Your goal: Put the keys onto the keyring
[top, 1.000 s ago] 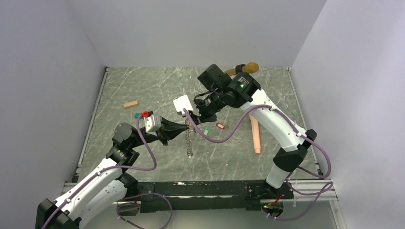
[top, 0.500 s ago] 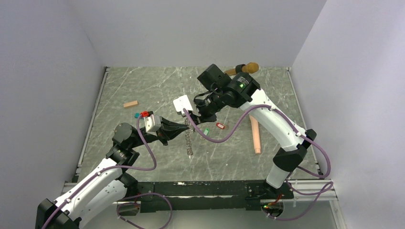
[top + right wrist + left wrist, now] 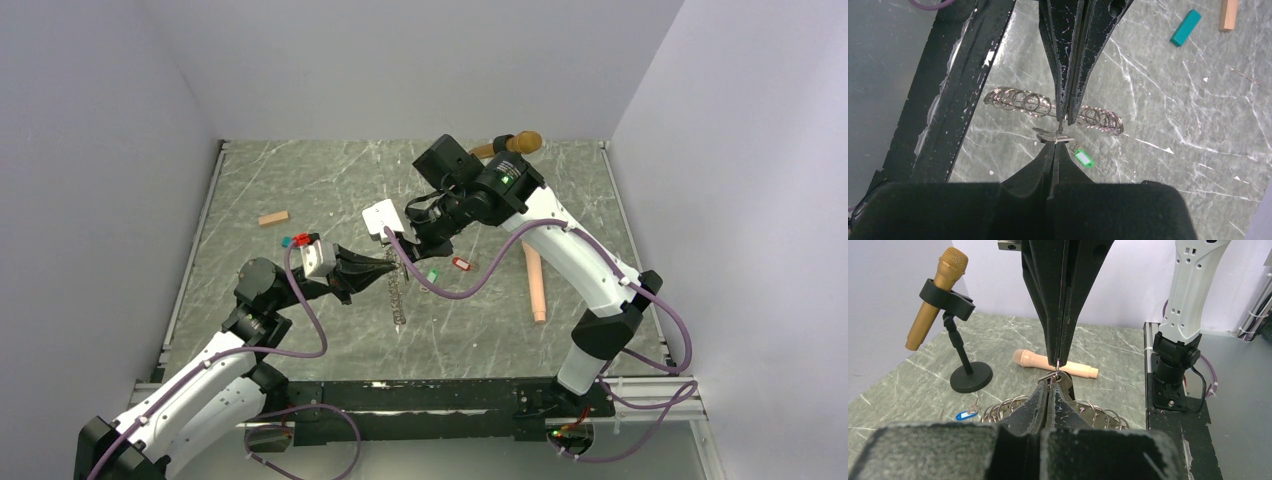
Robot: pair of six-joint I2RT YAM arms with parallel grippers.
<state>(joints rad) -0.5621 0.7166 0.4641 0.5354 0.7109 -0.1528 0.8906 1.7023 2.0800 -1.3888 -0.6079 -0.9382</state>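
The keyring (image 3: 398, 296) is a chain of metal loops. It hangs from my left gripper (image 3: 390, 264), which is shut on its top. My right gripper (image 3: 408, 247) meets it tip to tip and is shut on a small key (image 3: 1052, 136). In the right wrist view the keyring (image 3: 1018, 102) stretches behind the left fingers (image 3: 1075, 60). In the left wrist view the key (image 3: 1062, 378) sits between both tips, with keyring loops (image 3: 1003, 407) on either side. A blue-tagged key (image 3: 966, 415) and a red-tagged key (image 3: 460, 263) lie on the table.
A gold microphone (image 3: 938, 295) stands in a black stand with a round base (image 3: 971, 377) at the back. A peach microphone (image 3: 536, 283) lies to the right. A tan block (image 3: 273, 218) and a teal block (image 3: 1185, 27) lie to the left. A purple cable (image 3: 470, 280) drapes near the grippers.
The hanging keyring has shifted very slightly to the right. Both arms have stayed still.
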